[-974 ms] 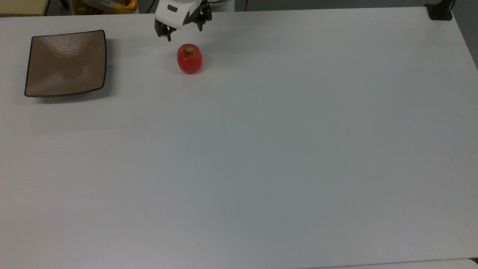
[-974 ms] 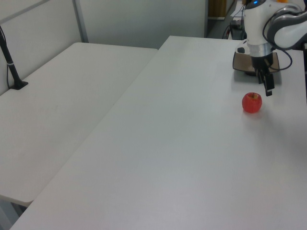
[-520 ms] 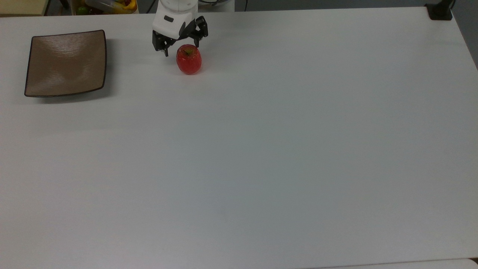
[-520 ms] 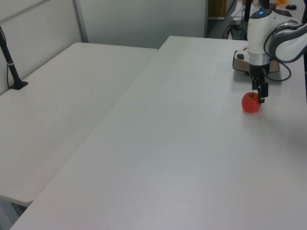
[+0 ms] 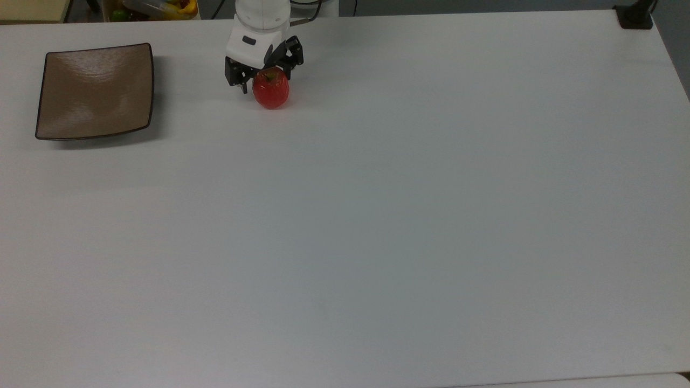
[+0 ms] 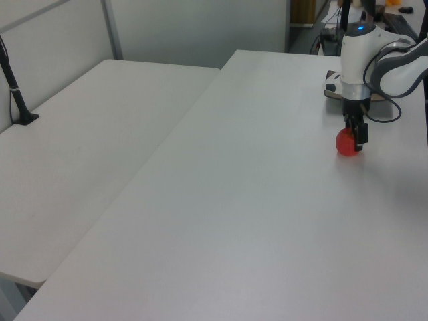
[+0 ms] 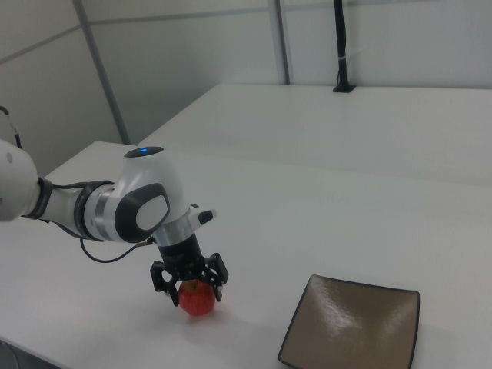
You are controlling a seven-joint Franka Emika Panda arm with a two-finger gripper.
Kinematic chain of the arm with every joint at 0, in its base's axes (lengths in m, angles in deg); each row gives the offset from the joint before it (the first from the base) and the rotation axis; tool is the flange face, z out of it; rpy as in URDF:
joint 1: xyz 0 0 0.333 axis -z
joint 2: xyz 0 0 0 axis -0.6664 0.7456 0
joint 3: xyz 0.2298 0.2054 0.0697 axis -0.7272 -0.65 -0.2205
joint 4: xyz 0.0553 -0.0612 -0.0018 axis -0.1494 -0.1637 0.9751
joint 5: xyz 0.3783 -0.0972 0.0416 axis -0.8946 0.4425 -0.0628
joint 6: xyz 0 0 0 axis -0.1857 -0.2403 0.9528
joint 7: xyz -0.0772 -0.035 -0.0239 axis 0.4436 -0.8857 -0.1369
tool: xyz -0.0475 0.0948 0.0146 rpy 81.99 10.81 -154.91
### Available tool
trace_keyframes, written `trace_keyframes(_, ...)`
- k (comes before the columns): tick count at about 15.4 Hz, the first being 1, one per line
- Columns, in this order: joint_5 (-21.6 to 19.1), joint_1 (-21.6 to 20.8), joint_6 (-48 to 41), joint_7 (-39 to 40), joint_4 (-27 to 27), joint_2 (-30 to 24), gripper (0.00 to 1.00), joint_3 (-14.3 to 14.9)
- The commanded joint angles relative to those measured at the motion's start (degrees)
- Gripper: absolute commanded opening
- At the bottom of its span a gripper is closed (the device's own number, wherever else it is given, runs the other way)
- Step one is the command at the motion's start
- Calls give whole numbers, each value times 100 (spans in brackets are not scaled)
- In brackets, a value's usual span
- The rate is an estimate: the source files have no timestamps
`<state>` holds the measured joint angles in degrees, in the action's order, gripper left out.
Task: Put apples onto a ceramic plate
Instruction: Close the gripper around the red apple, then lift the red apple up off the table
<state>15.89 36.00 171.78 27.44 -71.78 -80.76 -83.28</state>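
- The two-finger gripper (image 5: 262, 78) had come down since a second before — open fingers now straddled the small glossy red apple (image 5: 271, 89), not yet clamped.
- The square tan-brown ceramic plate (image 5: 95, 90), well apart at the top view's left, lay bare — the grasp looked imminent.

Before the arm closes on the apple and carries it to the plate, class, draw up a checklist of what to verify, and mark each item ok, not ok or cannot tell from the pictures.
1. Gripper open, one finger on either side of the apple: ok.
2. Apple upright on the table, stem up: ok.
3. Fingers low enough to grip the apple's widest part: cannot tell.
4. Ceramic plate holds nothing: ok.
5. Table between apple and ceramic plate free of obstacles, in the top view: ok.
6. Apple already on the ceramic plate: not ok; it sits apart, to the top view's right of the plate.
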Motion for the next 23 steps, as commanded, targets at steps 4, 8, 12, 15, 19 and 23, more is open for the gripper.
trace_keyframes(4, 126, -62, 194, -15, -46, 121, 12, -7)
trace_keyframes(8, 126, -53, 116, -24, -10, 95, 0, -7)
trace_keyframes(12, 65, -53, -471, -286, 401, -10, 0, -16)
trace_keyframes(15, 12, -53, -1288, -402, 1085, -195, 0, -16)
trace_keyframes(19, -838, -19, -2913, -288, 2693, -134, 0, 1)
trace_keyframes(23, -1138, 26, -3917, -155, 3846, -125, 0, 63)
